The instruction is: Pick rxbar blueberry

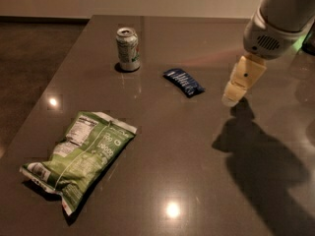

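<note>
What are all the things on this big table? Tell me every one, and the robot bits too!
table: one, dark grey and shiny, fills most of the view
soda can: one, pale with green, upright at the far left
rxbar blueberry: one, dark blue with white lettering, lying flat to the right of the can
chip bag: one, green, lying flat at the near left
arm: one, white, top right corner
pincer: one, cream, over the table to the right of the bar, apart from it
</note>
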### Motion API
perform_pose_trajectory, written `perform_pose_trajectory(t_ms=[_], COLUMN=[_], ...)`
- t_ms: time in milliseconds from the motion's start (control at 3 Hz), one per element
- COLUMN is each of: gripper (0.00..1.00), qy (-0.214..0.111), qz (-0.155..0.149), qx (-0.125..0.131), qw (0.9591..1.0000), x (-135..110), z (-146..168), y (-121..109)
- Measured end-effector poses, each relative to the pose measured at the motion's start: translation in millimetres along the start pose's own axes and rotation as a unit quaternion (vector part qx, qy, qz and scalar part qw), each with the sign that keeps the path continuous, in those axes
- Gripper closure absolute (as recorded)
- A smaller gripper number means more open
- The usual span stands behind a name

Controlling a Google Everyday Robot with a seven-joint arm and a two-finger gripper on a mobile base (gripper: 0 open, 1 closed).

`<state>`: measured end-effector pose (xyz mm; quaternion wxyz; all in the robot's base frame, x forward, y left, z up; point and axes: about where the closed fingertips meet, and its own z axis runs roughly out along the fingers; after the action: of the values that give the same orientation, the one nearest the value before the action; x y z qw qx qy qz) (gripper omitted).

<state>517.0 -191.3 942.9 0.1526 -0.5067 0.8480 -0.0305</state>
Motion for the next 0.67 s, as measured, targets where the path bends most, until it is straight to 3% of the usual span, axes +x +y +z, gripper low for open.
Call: perform_pose_trajectory(t_ms=[667], gripper=[0.0], qy=[0.024], qz=[0.097], qx=[0.004], qw=[0.995], x=[-44], z=[46], y=[-14])
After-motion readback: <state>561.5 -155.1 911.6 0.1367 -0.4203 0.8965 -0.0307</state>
